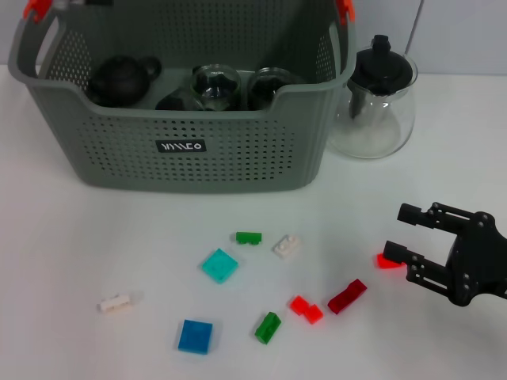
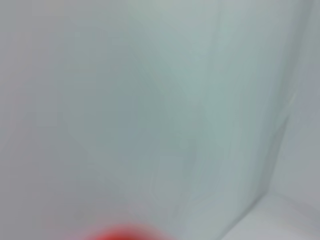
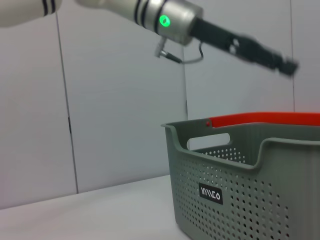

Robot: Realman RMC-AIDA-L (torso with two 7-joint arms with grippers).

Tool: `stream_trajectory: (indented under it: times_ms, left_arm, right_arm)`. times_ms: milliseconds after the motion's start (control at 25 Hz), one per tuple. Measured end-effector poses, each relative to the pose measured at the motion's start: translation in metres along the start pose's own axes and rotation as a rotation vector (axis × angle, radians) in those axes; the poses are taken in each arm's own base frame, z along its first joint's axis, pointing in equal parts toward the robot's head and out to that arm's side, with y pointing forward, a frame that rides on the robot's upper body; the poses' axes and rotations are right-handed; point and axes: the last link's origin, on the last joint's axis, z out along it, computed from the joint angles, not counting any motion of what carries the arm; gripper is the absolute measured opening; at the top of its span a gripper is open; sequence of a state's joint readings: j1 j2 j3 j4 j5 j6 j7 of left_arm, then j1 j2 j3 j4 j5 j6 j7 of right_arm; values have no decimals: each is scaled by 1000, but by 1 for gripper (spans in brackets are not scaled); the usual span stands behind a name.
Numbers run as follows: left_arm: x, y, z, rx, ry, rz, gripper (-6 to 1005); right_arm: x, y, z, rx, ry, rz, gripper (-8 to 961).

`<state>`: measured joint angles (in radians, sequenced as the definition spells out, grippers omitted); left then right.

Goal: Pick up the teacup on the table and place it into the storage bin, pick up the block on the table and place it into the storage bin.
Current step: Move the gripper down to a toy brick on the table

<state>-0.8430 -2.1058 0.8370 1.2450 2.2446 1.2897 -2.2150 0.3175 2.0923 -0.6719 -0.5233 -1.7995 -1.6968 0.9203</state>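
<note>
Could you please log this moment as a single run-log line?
right hand: open, well above table and red block | left hand: raised over storage bin | bin: dark teaware inside | loose blocks on table

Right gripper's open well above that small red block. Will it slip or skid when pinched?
The right gripper stands open well above the red block. The block looks small, flat and glossy plastic, so probably light and stiff, and liable to skid on the smooth white table if nudged off-centre.
</note>
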Motion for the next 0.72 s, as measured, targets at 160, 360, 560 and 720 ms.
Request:
stream_trajectory:
  times_ms: [160, 360, 560, 720]
  left_arm:
    - [-10, 8, -50, -262, 350, -44, 434]
    - [-49, 17, -96, -442, 546, -42, 430]
    - [-122, 30, -115, -409, 408, 23, 423]
    - [-190, 42, -126, -328, 174, 67, 424]
  right_arm:
    - [0, 0, 0, 0, -1, 3, 595]
    - [0, 0, -1, 3, -2, 4, 595]
    - [0, -1, -1, 7, -3, 4, 595]
    - [0, -1, 0, 7, -5, 4, 595]
